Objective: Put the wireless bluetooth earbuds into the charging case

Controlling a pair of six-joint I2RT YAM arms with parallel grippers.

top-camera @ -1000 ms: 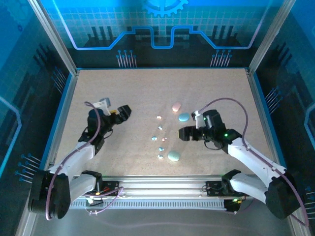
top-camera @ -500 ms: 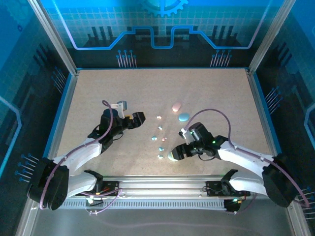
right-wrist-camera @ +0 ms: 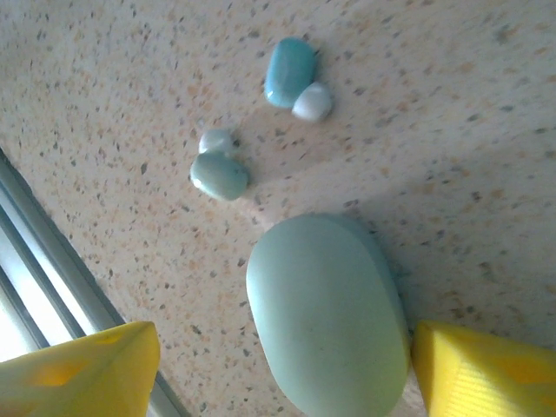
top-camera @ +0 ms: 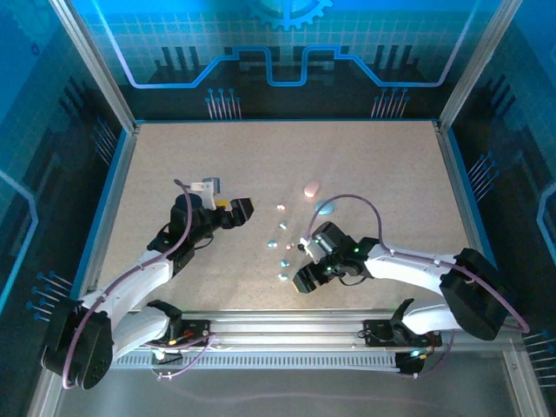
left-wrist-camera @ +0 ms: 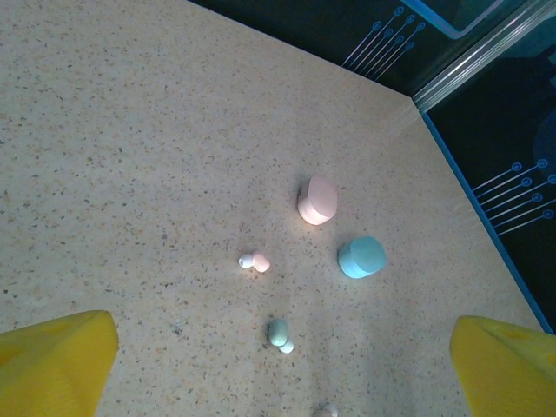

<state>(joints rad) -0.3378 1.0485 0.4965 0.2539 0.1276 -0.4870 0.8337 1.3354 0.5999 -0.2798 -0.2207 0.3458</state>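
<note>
A pale teal charging case (right-wrist-camera: 328, 313) lies closed on the table between the yellow fingers (right-wrist-camera: 82, 373) of my right gripper (right-wrist-camera: 287, 375). The right finger sits at its side and the left one stands well off, so the jaws are open. Two teal earbuds (right-wrist-camera: 291, 74) (right-wrist-camera: 219, 172) lie just beyond it. Seen from above, my right gripper (top-camera: 306, 276) is low near the front edge, and several earbuds (top-camera: 284, 261) run in a loose column. My left gripper (top-camera: 239, 208) hangs wide open left of them. It looks down on a pink earbud (left-wrist-camera: 254, 261) and a teal earbud (left-wrist-camera: 279, 333).
A pink case (top-camera: 311, 188) (left-wrist-camera: 317, 199) and a blue case (top-camera: 324, 208) (left-wrist-camera: 361, 257) lie beyond the earbuds; the right arm's cable crosses over the blue one. The metal front rail (right-wrist-camera: 35, 287) runs close beside the pale teal case. Open tabletop (top-camera: 217, 156) lies at the back left.
My right gripper has swung from beside the blue case down and left to the pale teal case near the front edge. The left gripper moved right toward the earbuds, then held still.
</note>
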